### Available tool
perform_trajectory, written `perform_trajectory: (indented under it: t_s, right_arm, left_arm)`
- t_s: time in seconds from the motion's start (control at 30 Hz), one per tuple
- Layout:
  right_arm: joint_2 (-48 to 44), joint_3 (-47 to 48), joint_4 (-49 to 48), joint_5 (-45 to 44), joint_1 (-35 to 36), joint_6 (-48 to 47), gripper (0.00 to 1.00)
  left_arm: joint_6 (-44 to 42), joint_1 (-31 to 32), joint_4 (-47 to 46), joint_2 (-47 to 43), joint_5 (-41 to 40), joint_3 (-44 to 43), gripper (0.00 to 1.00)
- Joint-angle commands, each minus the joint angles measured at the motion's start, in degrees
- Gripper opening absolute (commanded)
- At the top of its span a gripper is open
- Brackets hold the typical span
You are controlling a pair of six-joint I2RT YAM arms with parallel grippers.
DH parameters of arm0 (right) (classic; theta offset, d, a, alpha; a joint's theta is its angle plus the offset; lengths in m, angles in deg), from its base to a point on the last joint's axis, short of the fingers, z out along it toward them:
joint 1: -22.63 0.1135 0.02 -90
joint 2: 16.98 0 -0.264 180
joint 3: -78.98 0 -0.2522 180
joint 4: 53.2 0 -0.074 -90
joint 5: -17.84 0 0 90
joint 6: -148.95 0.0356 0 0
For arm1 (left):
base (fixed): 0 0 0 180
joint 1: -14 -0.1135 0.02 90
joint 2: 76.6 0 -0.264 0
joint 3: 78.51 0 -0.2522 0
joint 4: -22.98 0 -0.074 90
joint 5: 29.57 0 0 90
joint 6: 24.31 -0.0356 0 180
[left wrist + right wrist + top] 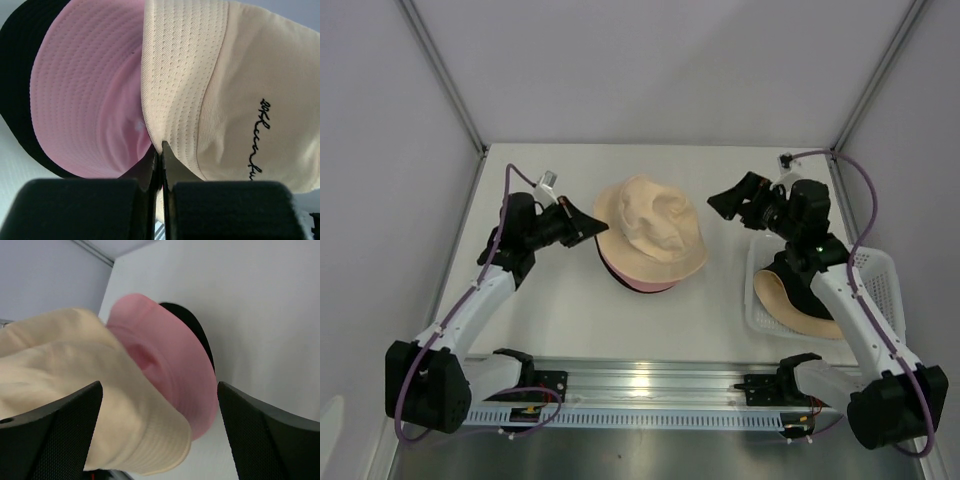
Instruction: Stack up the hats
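Note:
Mid-table, a beige hat point(651, 230) lies on top of a pink hat point(642, 285), whose brim peeks out at the near side. In the left wrist view a black hat point(15, 80) shows under the pink hat point(85, 100). My left gripper point(596, 228) is shut on the left brim of the beige hat point(250, 90), the cloth pinched between its fingertips point(161, 150). My right gripper point(718, 206) hangs open just right of the pile, touching nothing. Its wide-spread fingers point(50, 440) frame the beige hat point(75, 375) and the pink hat point(170, 360).
A white mesh basket point(878, 290) stands at the right, under the right arm. It holds a black hat point(798, 280) and another beige hat point(790, 308). Walls close the table on the left, back and right. A metal rail point(650, 385) runs along the near edge.

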Motion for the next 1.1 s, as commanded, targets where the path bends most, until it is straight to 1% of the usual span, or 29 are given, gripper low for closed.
perform_trajectory:
  t_s: [0.0, 0.03, 0.07, 0.13, 0.17, 0.2, 0.33, 0.4, 0.43, 0.47, 0.57, 0.73, 0.77, 0.83, 0.87, 0.9, 0.93, 0.97, 1.03, 1.07]
  right_arm:
    - [1.8, -6.6, -7.8, 4.1, -0.6, 11.3, 0.99]
    - [2.1, -7.9, -9.8, 4.0, -0.6, 13.2, 0.99]
    - [2.2, -9.2, -12.2, 3.5, -0.6, 17.4, 0.99]
    - [2.1, -13.6, -16.4, 4.7, -0.6, 21.4, 1.0]
    - [1.8, -14.9, -20.1, 4.9, -0.5, 23.1, 0.99]
    - [1.5, -16.1, -21.7, 4.8, -0.3, 25.5, 0.99]
    - [0.7, -18.7, -24.3, 3.3, 1.0, 28.0, 1.0]
    - [0.7, -20.8, -27.7, 2.8, 1.5, 30.6, 0.99]
    - [0.8, -21.8, -29.0, 2.5, 1.7, 34.4, 1.0]
    - [0.9, -23.8, -31.8, 1.9, 2.0, 36.3, 0.99]
    - [2.2, -25.4, -34.5, 1.9, 3.2, 41.5, 0.99]
    - [2.2, -25.1, -32.9, 1.6, 5.6, 43.2, 0.98]
    - [2.2, -25.1, -33.1, 1.8, 5.6, 43.7, 0.94]
    - [2.0, -25.4, -34.5, 2.1, 5.5, 44.4, 0.81]
    - [2.0, -25.2, -35.0, 2.3, 5.5, 44.4, 0.69]
    - [1.9, -24.9, -35.2, 2.2, 5.4, 43.9, 0.61]
    - [1.9, -24.3, -35.2, 2.1, 5.4, 43.2, 0.49]
    - [1.7, -23.8, -34.6, 1.2, 5.4, 42.5, 0.29]
    - [1.6, -21.7, -33.1, 0.5, 5.4, 40.3, 0.11]
    - [1.4, -20.9, -32.5, 0.4, 5.4, 39.7, 0.0]
  left_arm:
    - [-2.1, -1.3, -6.2, 1.8, 1.3, 3.1, 0.01]
    - [-2.3, -1.4, -7.6, 1.5, 0.6, 3.8, 0.01]
    - [-2.6, -1.5, -8.8, 1.4, 0.0, 5.1, 0.01]
    - [-3.5, -1.7, -9.2, 1.4, -1.1, 5.5, 0.01]
    - [-3.6, -2.1, -9.5, 1.5, -1.5, 5.9, 0.01]
    - [-3.7, -2.4, -9.6, 1.6, -1.7, 6.1, 0.01]
    - [-3.8, -3.2, -10.6, 2.6, -1.4, 6.8, 0.01]
    - [-3.3, -3.2, -12.3, 3.0, -0.7, 7.3, 0.01]
    - [-3.1, -3.1, -12.6, 3.1, -0.6, 7.3, 0.01]
    - [-3.0, -3.1, -13.0, 3.2, -0.7, 7.3, 0.01]
    - [-2.9, -3.2, -13.3, 3.8, -0.2, 7.0, 0.01]
    - [-2.2, -3.1, -14.6, 3.9, 0.4, 7.6, 0.01]
    - [-2.2, -3.1, -14.7, 3.9, 0.5, 7.6, 0.01]
    - [-1.9, -3.2, -15.1, 3.6, 0.6, 7.6, 0.01]
    - [-1.9, -3.1, -15.3, 3.5, 0.7, 7.6, 0.01]
    - [-1.9, -3.1, -15.4, 3.4, 0.8, 7.6, 0.01]
    - [-2.0, -3.1, -15.5, 3.3, 0.9, 7.2, 0.01]
    - [-2.1, -3.1, -15.4, 3.1, 1.3, 6.9, 0.01]
    - [-2.3, -3.1, -14.7, 2.6, 1.4, 5.8, 0.01]
    - [-2.3, -3.1, -14.4, 1.8, 1.6, 5.4, 0.01]
